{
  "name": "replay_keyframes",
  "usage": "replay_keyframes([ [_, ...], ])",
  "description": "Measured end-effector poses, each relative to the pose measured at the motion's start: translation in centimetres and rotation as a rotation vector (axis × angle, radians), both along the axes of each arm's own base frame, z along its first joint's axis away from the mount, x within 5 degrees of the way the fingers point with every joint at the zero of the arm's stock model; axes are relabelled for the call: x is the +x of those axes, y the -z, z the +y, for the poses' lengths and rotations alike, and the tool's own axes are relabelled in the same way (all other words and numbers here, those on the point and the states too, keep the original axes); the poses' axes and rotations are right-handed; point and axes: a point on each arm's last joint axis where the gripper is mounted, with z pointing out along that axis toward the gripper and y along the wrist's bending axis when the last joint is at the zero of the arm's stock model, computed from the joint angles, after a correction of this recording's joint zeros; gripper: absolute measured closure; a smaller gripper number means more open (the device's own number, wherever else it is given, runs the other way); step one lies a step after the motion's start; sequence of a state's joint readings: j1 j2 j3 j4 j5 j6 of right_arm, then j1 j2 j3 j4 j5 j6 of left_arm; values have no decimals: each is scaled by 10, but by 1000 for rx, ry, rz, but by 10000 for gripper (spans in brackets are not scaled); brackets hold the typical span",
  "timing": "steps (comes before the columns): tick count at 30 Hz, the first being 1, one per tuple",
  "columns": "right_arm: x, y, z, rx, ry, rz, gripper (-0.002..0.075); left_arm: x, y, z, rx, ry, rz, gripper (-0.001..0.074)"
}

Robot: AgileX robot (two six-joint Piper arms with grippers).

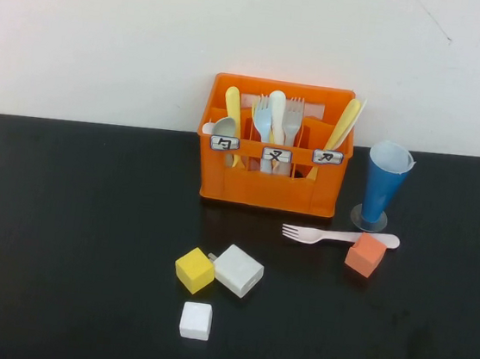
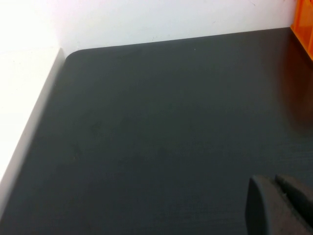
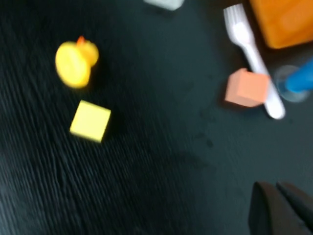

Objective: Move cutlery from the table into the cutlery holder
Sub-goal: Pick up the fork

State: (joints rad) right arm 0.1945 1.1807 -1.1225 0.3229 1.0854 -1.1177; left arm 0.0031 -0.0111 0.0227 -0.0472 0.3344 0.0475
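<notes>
The left gripper (image 2: 281, 205) hangs over bare table (image 2: 156, 137) well in front of its rounded corner — fingers together, holding nothing. The crate (image 1: 267, 187) stands mid-table at the back. Just in front, the fork (image 1: 337, 237) lies flat, touching an orange cube (image 1: 365, 254). The right gripper (image 3: 283, 208) — closed, empty — hovers well to the right of a duck (image 3: 76, 61).

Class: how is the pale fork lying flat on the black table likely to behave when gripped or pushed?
The fork looks like thin plastic, so probably light and slightly bendy. Lying flat on the glossy table, it may slide rather than lift. The orange cube beside its handle may crowd a grasp. Neither end effector is near it.
</notes>
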Motion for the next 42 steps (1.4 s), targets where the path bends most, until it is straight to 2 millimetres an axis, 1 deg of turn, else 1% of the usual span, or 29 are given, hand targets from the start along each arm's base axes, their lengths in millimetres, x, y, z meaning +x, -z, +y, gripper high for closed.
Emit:
replay_keyframes([
  [2, 15, 4, 12, -54, -58, 23, 729, 0, 0, 0, 0, 0, 0, 736],
  [5, 40, 16, 31, -124, -136, 56, 729, 0, 0, 0, 3, 1, 0, 736],
  [8, 61, 28, 48, -153, -201, 82, 725, 0, 0, 0, 3, 1, 0, 736],
  [10, 74, 38, 57, -160, -239, 90, 703, 0, 0, 0, 3, 1, 0, 736],
  [13, 92, 52, 73, -147, -281, 102, 625, 0, 0, 0, 3, 1, 0, 736],
  [18, 113, 80, 96, -148, -315, 114, 430, 0, 0, 0, 3, 1, 0, 736],
  [20, 119, 89, 101, -157, -318, 104, 387, 0, 0, 0, 3, 1, 0, 736],
  [22, 126, 99, 107, -178, -320, 93, 367, 0, 0, 0, 3, 1, 0, 736],
  [26, 140, 115, 116, -219, -280, 92, 357, 0, 0, 0, 3, 1, 0, 736],
  [32, 157, 134, 120, -220, -158, 106, 356, 0, 0, 0, 3, 1, 0, 736],
  [36, 160, 150, 127, -233, -149, 120, 376, 0, 0, 0, 3, 1, 0, 736],
  [40, 160, 163, 140, -257, -177, 95, 389, 0, 0, 0, 3, 1, 0, 736],
  [42, 162, 170, 144, -250, -154, 91, 390, 0, 0, 0, -1, 0, 0, 736],
])
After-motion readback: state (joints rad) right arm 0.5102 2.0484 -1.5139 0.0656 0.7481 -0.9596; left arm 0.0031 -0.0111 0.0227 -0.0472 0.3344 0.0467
